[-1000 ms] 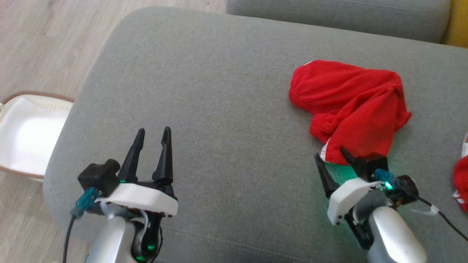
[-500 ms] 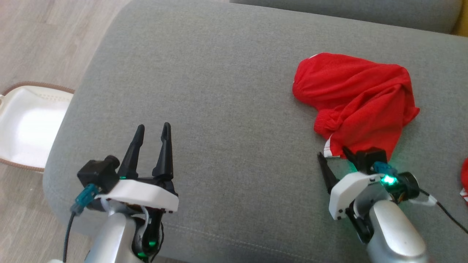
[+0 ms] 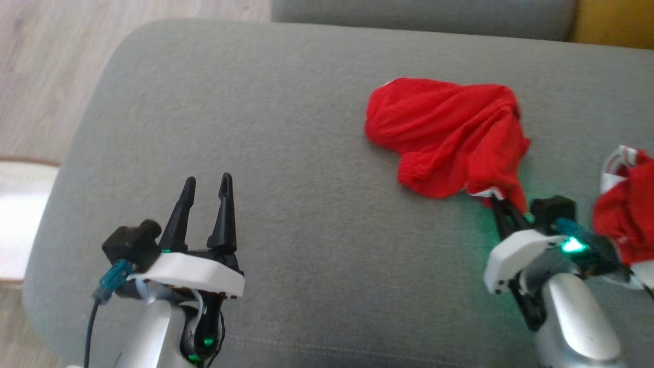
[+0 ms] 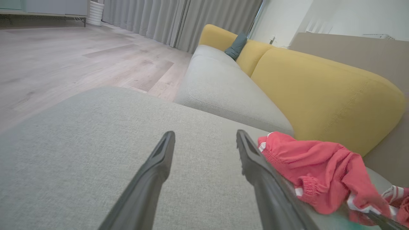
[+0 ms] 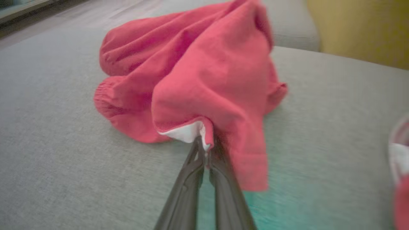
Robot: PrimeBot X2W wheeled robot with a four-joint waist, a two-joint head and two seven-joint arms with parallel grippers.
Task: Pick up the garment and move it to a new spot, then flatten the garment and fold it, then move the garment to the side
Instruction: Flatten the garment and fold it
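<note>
Right hand (image 5: 204, 145) pinches the near hem of the red garment (image 5: 198, 73); left hand (image 3: 207, 179) gapes, well apart.

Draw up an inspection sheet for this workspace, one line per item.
Surface: grey sofa cushion, bare in front of the left arm.
Job's things: red garment, crumpled on the cushion.
Clutter: second red-and-white garment at the right edge of the head view.
End effectors: left end effector open, holding nothing, over the cushion; right end effector shut on the red garment's white-trimmed near edge.
Cables: black cable with a teal plug at the left wrist.
Surroundings: wood floor, white brown-rimmed container on it, yellow sofa back, grey curtains.
</note>
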